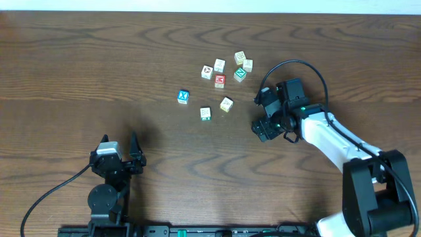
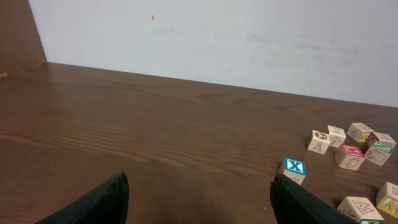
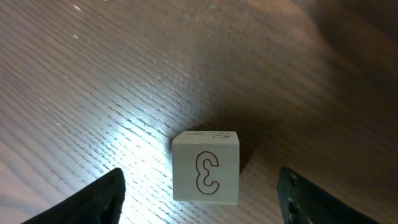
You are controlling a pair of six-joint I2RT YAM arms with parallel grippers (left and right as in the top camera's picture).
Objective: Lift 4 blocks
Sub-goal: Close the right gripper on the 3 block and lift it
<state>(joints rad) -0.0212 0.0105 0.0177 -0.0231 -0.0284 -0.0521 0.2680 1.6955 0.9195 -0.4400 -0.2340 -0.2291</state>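
On the dark wooden table, my left gripper sat spread and empty. The right gripper straddled a cream wooden cube marked 3, fingers apart, seemingly not touching it. The bright blue X cube lay nearby, and I judged none lifted yet.

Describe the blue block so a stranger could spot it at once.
On the brown wooden table, small cubes lie scattered near the middle. The blue block sits leftmost, slightly apart. Only its top is bright blue with a white X.
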